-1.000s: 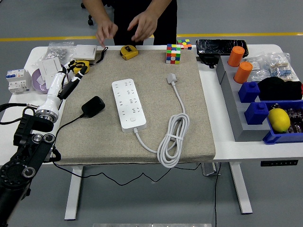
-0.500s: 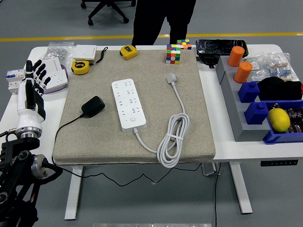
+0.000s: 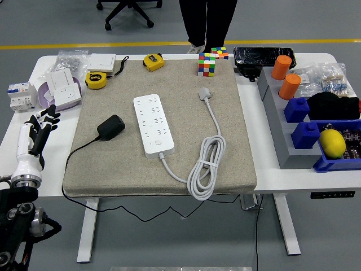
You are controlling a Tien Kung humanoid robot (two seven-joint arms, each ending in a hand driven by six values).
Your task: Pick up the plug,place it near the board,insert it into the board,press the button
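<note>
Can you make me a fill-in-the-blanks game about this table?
1. The black plug lies to the ____ of the white power strip.
2. The left hand holds ____.
3. The colourful cube sits at the mat's ____ edge.
4. The lemon rests in a ____ bin.

Missing words: left; nothing; far; blue

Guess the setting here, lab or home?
Likely a robotics lab or workshop: a height-adjustable white table holding a power strip, tape measures, parts bins, with yellow floor-marking tape behind.
</note>
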